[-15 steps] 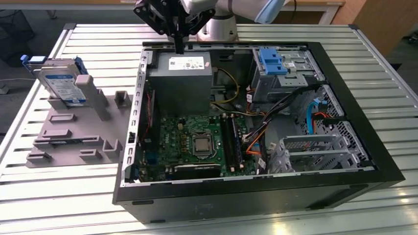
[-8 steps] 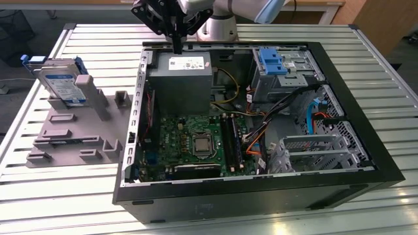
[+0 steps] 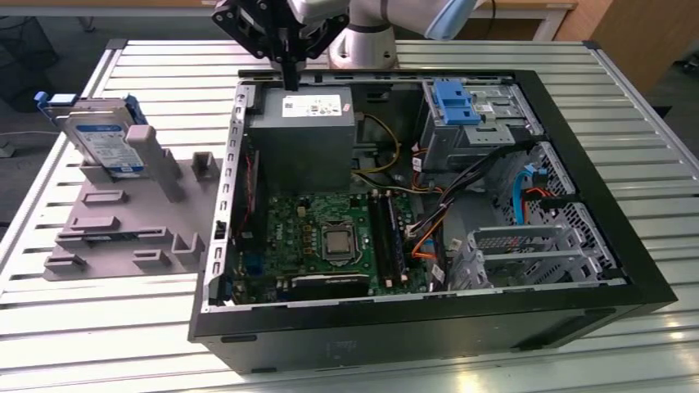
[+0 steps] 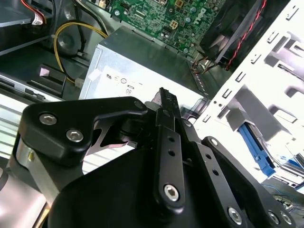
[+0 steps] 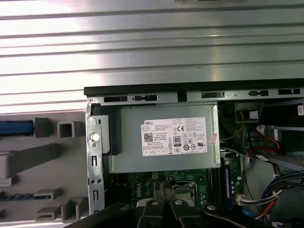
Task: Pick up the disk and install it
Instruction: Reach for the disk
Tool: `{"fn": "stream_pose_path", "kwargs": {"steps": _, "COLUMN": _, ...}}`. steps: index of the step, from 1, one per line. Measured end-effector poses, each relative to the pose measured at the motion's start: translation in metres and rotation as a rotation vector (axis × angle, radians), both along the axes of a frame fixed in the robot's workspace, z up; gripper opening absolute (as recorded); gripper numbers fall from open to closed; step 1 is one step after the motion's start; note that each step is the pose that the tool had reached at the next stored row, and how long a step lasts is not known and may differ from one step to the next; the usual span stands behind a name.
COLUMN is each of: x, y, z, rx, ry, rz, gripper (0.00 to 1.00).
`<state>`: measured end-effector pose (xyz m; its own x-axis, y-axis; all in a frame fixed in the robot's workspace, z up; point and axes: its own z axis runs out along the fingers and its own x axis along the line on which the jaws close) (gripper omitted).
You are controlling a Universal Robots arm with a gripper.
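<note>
The disk (image 3: 101, 141), a silver drive with a white-and-blue label in a blue carrier, leans upright on a grey fixture (image 3: 120, 221) at the exterior view's left, outside the computer case. My gripper (image 3: 293, 80) hangs over the case's far rim above the grey power supply box (image 3: 304, 131), well to the right of the disk. Its fingers are pressed together with nothing between them, as seen in both wrist views (image 4: 165, 95) (image 5: 164, 186).
The open black computer case (image 3: 437, 327) lies on the slatted metal table (image 3: 98, 327). Inside are a green motherboard (image 3: 317, 237), cables, and a drive bay holding a lone blue bracket (image 3: 457, 102) at the far right. A metal cage (image 3: 525, 254) sits near the front right.
</note>
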<state>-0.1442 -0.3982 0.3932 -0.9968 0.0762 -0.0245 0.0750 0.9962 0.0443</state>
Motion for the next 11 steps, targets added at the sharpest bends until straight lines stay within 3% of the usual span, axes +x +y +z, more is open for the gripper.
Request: {"fn": "stream_pose_path", "kwargs": {"steps": 11, "x": -0.0084, "y": 0.0000, "z": -0.0001, "rx": 0.0000, "ry": 0.0000, "rz": 0.000, "gripper": 0.11}}
